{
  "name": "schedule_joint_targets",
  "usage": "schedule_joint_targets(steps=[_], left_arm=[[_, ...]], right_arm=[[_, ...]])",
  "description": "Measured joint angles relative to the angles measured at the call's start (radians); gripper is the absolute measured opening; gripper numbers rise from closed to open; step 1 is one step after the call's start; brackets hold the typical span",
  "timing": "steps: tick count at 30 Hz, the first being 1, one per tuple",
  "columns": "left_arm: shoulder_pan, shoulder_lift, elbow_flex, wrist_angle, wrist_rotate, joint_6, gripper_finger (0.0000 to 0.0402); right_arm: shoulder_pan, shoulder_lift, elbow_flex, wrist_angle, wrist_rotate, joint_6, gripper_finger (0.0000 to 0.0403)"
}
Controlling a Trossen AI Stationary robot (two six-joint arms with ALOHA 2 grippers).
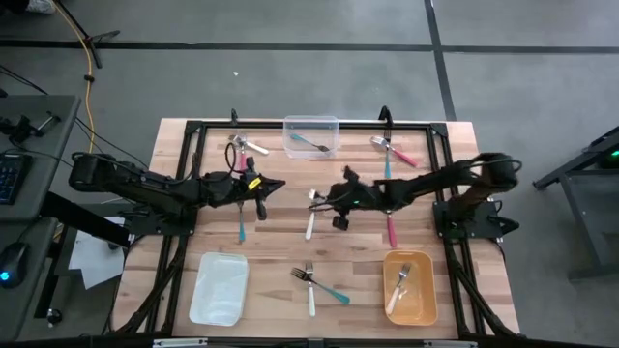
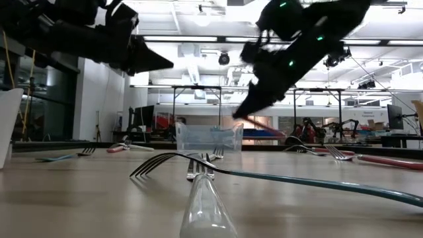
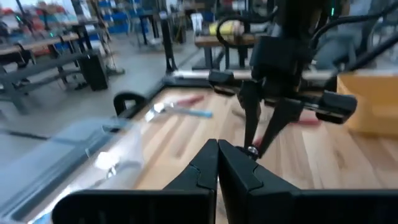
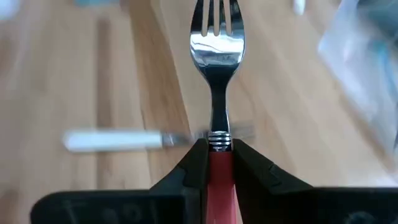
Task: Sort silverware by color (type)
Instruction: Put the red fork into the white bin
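Note:
My right gripper (image 4: 219,149) hangs above the table's middle (image 1: 329,201), shut on a pink-handled fork (image 4: 217,50) whose silver head sticks out past the fingers. A white-handled fork (image 4: 112,140) lies on the wood below it. My left gripper (image 3: 217,154) is shut on nothing and hovers left of centre (image 1: 276,186), facing the right gripper. A teal fork (image 1: 241,224) lies flat just under it. In the low view both grippers are well above the table, the left gripper (image 2: 162,64) and the right gripper (image 2: 248,112). My right gripper pinches the pink fork between its two fingers at the handle's upper end (image 4: 219,165), just behind the ringed metal collar. The fingers lie along the fork, not across it. The fork is lifted clear of the table and slants, as its pink handle (image 2: 259,125) shows.
A clear bin (image 1: 310,135) at the far edge holds a teal fork. More forks lie at far left (image 1: 244,145), far right (image 1: 392,151), near centre (image 1: 317,280), and a pink one under the right arm (image 1: 391,230). White tray (image 1: 220,290) near left; orange tray (image 1: 426,309) near right.

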Motion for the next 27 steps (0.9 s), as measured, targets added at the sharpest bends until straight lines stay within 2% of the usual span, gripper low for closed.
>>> schedule_joint_targets(steps=[6,11,16,21,27], left_arm=[[0.014,-0.004,0.001,0.139,0.002,-0.024,0.0001],[0.015,-0.004,0.001,0.159,0.019,-0.077,0.0020],[0.007,0.027,0.044,0.167,0.114,-0.121,0.0059],[-0.020,0.107,0.134,0.166,0.135,-0.027,0.0102],[-0.035,0.206,0.271,0.165,0.145,0.029,0.0149]], right_arm=[[-0.054,-0.187,-0.134,0.225,-0.034,-0.035,0.0042],[-0.090,-0.266,-0.155,0.339,-0.142,-0.082,0.0042],[-0.098,-0.257,-0.156,0.492,-0.268,-0.140,0.0042],[-0.098,-0.233,-0.155,0.646,-0.352,-0.155,0.0042],[-0.098,-0.218,-0.155,0.674,-0.362,-0.156,0.0042]])
